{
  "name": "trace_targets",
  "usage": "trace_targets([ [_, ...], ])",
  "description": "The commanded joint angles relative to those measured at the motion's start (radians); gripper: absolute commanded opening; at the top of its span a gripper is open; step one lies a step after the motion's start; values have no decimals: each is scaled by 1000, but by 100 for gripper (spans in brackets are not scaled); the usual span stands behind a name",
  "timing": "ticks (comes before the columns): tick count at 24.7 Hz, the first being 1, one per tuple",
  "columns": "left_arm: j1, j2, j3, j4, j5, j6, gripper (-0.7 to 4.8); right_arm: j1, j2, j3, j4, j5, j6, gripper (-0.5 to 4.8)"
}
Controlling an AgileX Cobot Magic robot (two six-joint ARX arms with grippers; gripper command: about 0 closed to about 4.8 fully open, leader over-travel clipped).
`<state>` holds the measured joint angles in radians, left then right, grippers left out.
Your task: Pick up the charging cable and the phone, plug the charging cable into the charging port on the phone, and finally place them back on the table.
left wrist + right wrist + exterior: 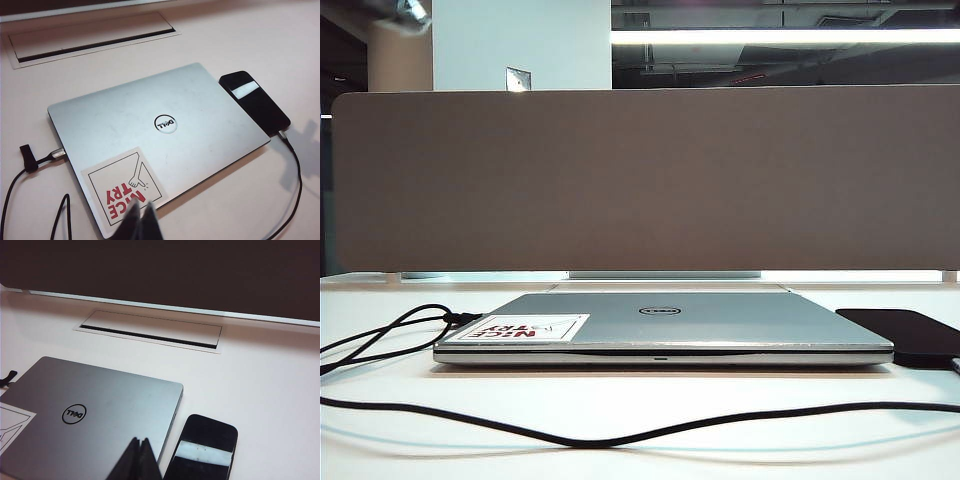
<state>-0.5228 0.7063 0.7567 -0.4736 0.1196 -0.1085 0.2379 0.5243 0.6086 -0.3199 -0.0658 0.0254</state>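
Closed left gripper hangs empty above the Dell laptop, over its sticker corner. Phone lies flat on the table, just off the laptop's side, charging cable seated in its near end, long axis along the laptop edge. Right gripper, also shut and empty, is nearer the phone. Task looks done.

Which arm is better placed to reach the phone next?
Right. The phone lies right of the laptop, well below the shut right gripper. The shut left gripper hangs over the laptop's sticker corner, on the far side from the phone.
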Motion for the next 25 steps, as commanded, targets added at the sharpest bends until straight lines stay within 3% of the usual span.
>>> trace_targets([
  [1,-1,-96,-100,120,0,0,-6,-1,-93,-69,30,-7,0,-6],
  [4,-1,-186,-215,210,0,4,-6,-1,-206,-154,34,-6,1,-6],
  [9,-1,-198,-307,240,0,3,-6,-1,-295,-238,26,3,1,-5],
  [14,-1,-198,-432,421,0,2,-6,-2,-313,-248,10,3,1,-5],
  [25,1,-260,-505,438,0,3,-6,-2,-313,-248,10,3,1,-5],
])
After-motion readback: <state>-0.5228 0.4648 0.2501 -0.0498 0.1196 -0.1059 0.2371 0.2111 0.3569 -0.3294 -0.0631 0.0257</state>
